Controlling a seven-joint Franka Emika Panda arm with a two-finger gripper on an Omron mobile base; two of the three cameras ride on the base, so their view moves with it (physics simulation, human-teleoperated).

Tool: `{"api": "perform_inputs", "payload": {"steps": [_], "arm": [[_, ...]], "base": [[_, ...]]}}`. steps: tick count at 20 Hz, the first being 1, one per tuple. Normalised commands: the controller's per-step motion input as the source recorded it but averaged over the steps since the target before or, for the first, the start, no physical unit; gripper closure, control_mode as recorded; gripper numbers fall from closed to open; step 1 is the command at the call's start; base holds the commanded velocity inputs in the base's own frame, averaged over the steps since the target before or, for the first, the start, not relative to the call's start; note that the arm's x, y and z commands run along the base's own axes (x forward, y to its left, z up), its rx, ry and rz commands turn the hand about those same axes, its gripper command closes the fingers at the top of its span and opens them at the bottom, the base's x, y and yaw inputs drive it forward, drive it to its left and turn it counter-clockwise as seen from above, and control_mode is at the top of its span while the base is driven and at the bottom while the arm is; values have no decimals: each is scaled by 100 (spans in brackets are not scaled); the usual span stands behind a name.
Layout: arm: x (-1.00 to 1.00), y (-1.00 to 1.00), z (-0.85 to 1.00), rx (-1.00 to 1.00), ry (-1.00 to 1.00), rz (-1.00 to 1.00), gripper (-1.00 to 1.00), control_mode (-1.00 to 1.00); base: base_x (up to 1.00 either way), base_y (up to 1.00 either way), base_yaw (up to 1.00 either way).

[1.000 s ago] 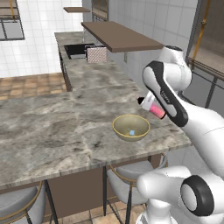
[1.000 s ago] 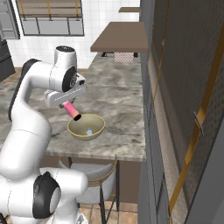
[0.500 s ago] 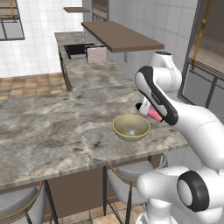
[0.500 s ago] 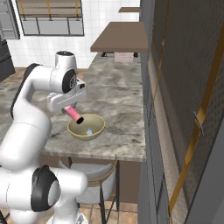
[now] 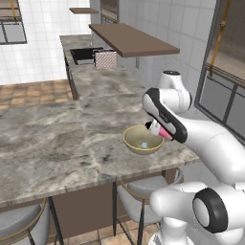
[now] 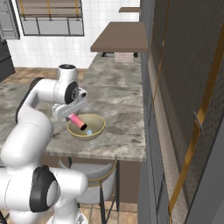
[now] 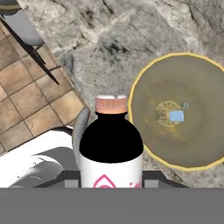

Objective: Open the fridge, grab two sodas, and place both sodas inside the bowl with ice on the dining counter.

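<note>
My gripper (image 5: 157, 127) is shut on a soda (image 5: 161, 131), a small dark bottle with a pink-red label, tilted base-down over the near right rim of the bowl (image 5: 142, 140). From the right base view the soda (image 6: 78, 122) points into the tan-yellow bowl (image 6: 89, 131) below the gripper (image 6: 71, 117). In the hand view the soda (image 7: 111, 144) rises between the fingers, and the bowl (image 7: 183, 109) lies beside it with a small pale-blue ice cube (image 7: 176, 116) at its centre. The bowl rests near the edge of the dining counter (image 5: 57, 139).
Grey stools (image 5: 136, 194) stand under the counter's front edge. A brown wooden shelf (image 5: 131, 40) juts over the far end, with a sink (image 5: 86, 53) behind it. Tall dark cabinets (image 6: 183, 87) wall off the right side. Tiled floor (image 7: 35, 83) lies past the counter edge.
The arm has carried the soda down and leftward, from above the bowl's right side to just over its rim. The bowl has stayed put.
</note>
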Motion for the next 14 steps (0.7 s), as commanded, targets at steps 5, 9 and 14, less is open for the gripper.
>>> {"api": "perform_inputs", "payload": {"steps": [5,9,14], "arm": [[60,0,-34,0,0,11,100,-100],[49,0,-29,0,0,11,100,-100],[32,0,-27,0,0,9,100,-100]], "base": [[0,0,0],[0,0,0],[0,0,0]]}}
